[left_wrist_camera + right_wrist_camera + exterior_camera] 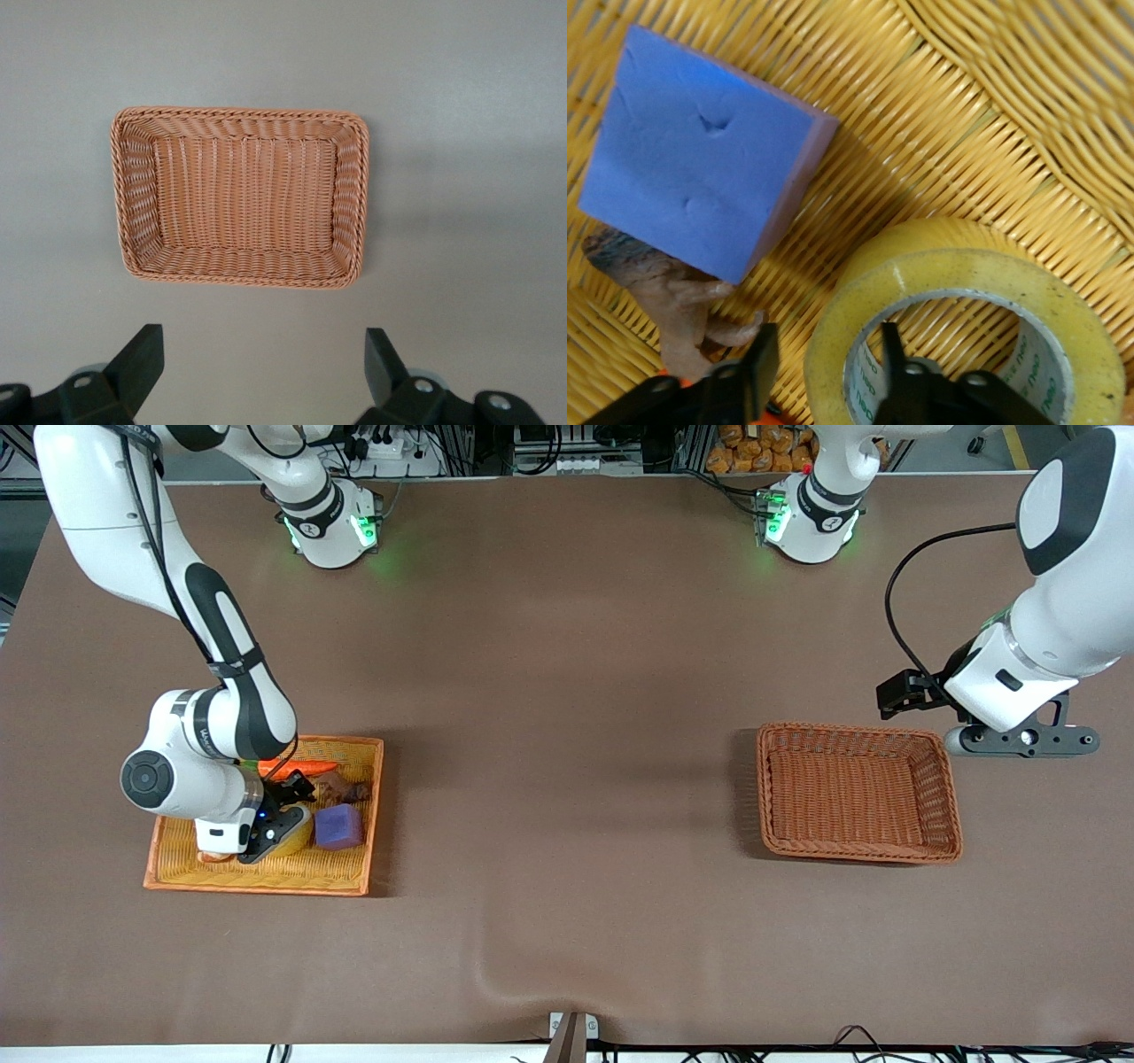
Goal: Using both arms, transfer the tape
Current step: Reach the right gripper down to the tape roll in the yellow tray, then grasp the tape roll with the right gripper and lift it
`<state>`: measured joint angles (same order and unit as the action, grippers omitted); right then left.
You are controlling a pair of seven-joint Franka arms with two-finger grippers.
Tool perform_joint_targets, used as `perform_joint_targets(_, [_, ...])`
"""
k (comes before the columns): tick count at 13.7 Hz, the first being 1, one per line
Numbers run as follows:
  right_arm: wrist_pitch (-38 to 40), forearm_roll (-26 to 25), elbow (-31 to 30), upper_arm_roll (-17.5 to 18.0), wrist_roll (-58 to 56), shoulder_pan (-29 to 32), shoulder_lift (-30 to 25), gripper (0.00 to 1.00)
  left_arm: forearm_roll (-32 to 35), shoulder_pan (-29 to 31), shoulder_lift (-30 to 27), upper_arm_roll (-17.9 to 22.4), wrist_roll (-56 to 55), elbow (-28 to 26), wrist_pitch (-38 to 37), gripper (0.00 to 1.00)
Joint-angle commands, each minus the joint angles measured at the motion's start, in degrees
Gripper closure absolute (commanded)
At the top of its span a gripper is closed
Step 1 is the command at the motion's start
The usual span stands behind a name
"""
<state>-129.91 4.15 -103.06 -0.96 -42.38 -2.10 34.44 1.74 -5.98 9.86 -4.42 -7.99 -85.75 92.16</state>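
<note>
The tape (957,266), a yellowish roll with a grey core, lies flat in the yellow wicker basket (266,881) beside the purple cube (339,825). In the front view only an edge of the tape (299,839) shows under the hand. My right gripper (279,828) is down in that basket. In the right wrist view it (826,345) is open and straddles the roll's wall, one finger in the hole and one outside with a small gap. My left gripper (1019,740) is open and empty in the air, over the table by the brown basket's (855,731) rim.
The yellow basket (1028,106) also holds the purple cube (691,159), an orange carrot (297,768) and a brown toy figure (673,292), close to the tape. The brown basket (239,113) is empty, toward the left arm's end.
</note>
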Motion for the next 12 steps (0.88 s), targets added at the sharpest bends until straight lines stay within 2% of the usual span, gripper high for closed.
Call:
perform_joint_targets(1, [0.4,1.0,0.1,0.4,1.2,0.3,-0.2,1.00,-0.2,0.3,0.0,-0.4,-0.5,-0.2,0.6,0.00])
perform_joint_targets(4, [3.9,0.9,2.0,0.5,4.8,-0.4,-2.8,1.00,-0.2,0.3,0.1,-0.4,-0.5,-0.2,0.6,0.00])
perform_joint_targets(7, [12.6,1.0,7.0,0.7,6.9,-0.8,-6.3,1.00,-0.2,0.3,0.1,-0.4,-0.5,-0.3,0.7,0.00])
perform_joint_targets(12, [18.5,1.0,14.1,0.9,25.2,-12.5,-7.5,1.00,-0.2,0.4,0.1,-0.3,-0.5,-0.6,1.0,0.00])
